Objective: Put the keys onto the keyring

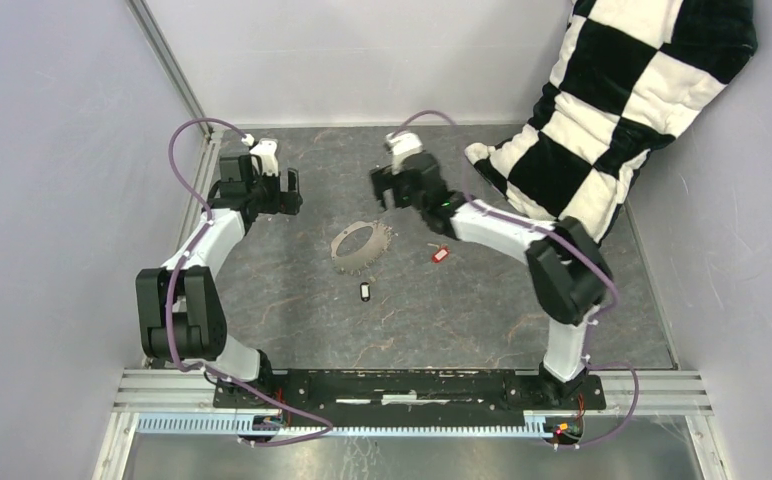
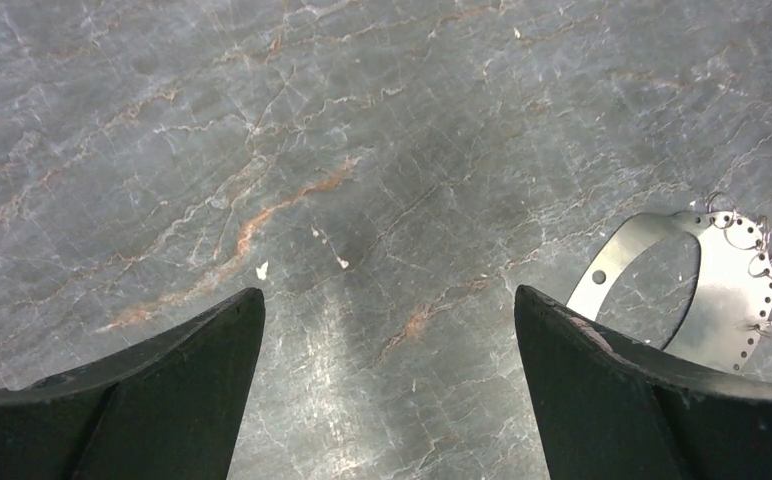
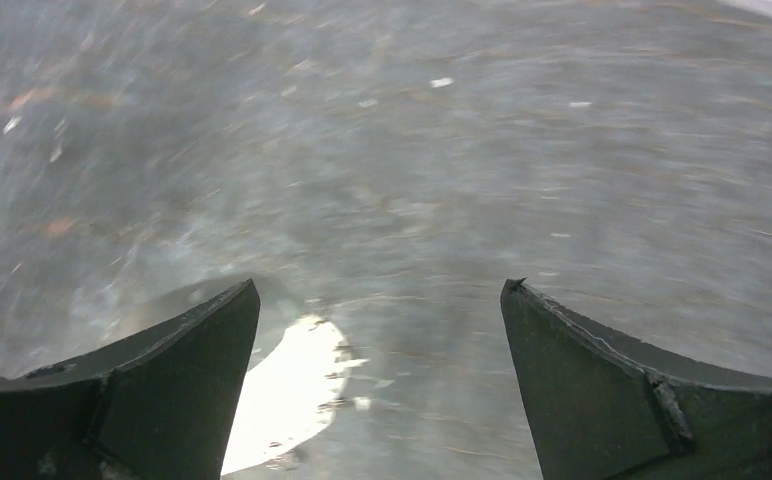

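Only from above do both keys show: the red key at 3 o'clock of the keyring, the black key at 6, mid-bench. The left wrist view has the ring at 4 o'clock, partly behind a finger; the right wrist view is blurred. The left end effector and the right end effector gape wide, empty.

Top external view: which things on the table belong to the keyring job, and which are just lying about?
For the job:
- keyring, mid-table
- red key, to its right, apart from it
- black key, nearer the arm bases

Lying about:
- checkered cloth, far right corner
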Robot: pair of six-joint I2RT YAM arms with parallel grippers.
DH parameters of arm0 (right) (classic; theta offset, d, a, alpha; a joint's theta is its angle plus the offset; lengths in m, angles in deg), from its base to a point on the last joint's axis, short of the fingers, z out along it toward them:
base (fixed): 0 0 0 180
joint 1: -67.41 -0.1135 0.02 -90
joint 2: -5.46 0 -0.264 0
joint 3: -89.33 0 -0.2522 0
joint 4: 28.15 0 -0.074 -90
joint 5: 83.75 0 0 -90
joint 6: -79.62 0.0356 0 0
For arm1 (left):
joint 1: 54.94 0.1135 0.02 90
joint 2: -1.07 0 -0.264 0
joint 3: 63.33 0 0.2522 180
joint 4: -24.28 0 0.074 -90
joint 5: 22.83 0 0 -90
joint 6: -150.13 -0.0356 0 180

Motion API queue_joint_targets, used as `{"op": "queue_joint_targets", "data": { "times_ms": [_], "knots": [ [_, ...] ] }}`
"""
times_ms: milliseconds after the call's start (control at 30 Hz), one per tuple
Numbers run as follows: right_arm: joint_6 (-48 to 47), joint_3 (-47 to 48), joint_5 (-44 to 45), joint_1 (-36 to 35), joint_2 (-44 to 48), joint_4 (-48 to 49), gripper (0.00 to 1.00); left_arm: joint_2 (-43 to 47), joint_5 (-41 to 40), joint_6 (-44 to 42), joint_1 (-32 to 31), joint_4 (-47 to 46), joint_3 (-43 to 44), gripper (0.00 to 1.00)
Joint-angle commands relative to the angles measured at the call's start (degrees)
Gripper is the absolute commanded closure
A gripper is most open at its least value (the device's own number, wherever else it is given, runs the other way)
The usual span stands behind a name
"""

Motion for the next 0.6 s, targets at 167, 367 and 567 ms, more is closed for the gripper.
{"op": "queue_joint_targets", "data": {
  "times_ms": [167,367,567],
  "knots": [
    [-1.0,13.7,3.6,-7.5,-13.4,-10.5,0.1,-1.5,1.6,0.4,1.1,1.7,2.8,0.0],
    [-0.1,20.4,7.3,-9.2,-19.8,-14.3,0.22,-1.8,1.6,0.3,1.1,2.5,2.5,0.0],
    [0.2,22.6,7.4,-10.4,-22.9,-15.0,0.32,-1.4,0.2,-0.2,1.1,2.8,2.2,0.0]
  ]
}}
